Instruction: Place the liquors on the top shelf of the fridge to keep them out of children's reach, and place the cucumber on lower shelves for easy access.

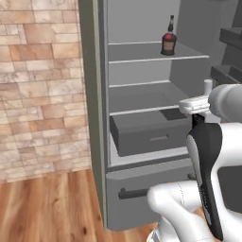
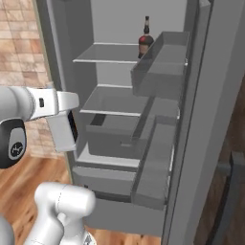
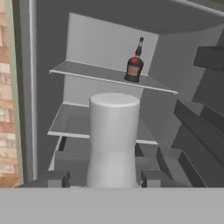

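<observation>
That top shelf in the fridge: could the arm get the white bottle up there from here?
Probably yes. The fridge stands open, the top shelf has free space left of the dark liquor bottle, and the gripper holds the white bottle.

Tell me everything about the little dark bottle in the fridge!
The squat, round, dark red-brown glass-looking bottle has a thin black neck, a red collar and a pale label on its belly. It stands upright and alone on the thin flat grey top shelf of the open grey fridge, near the right side. Only the shelf touches it.

Top shelf (image 1: 142, 51) — squat bottle (image 1: 168, 41) upright
</observation>
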Robot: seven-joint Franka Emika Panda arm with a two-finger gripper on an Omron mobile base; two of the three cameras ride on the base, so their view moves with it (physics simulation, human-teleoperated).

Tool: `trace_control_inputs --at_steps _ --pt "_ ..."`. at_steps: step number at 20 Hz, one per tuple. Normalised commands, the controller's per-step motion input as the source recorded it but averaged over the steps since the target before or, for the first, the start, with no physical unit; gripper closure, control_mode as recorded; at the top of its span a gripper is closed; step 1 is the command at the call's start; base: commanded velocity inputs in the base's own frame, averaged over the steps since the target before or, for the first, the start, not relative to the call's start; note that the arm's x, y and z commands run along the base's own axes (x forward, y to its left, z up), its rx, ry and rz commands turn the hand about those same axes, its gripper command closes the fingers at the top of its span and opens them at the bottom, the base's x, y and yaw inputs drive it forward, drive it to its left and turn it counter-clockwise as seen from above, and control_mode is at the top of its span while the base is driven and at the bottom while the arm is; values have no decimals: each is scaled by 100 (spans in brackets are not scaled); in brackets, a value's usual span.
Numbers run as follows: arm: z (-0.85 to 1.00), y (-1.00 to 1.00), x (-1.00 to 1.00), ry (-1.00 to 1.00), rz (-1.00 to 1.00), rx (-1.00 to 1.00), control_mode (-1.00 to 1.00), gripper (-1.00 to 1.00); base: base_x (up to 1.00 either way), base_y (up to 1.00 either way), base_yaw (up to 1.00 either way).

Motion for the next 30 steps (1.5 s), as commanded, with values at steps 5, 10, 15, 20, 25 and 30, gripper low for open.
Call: trace_control_inputs --at_steps 5,10,15,20,25,30 --pt "0 0 0 0 0 0 100 100 43 -22 9" --pt "0 0 0 0 0 0 100 100 43 -26 9" --pt "0 0 0 0 0 0 100 100 40 -27 10" --pt "0 0 0 0 0 0 100 100 28 -29 9" --pt "0 -7 1 0 1 0 -100 100 9 -29 6" --pt "1 -12 2 0 3 0 -100 100 0 0 0"
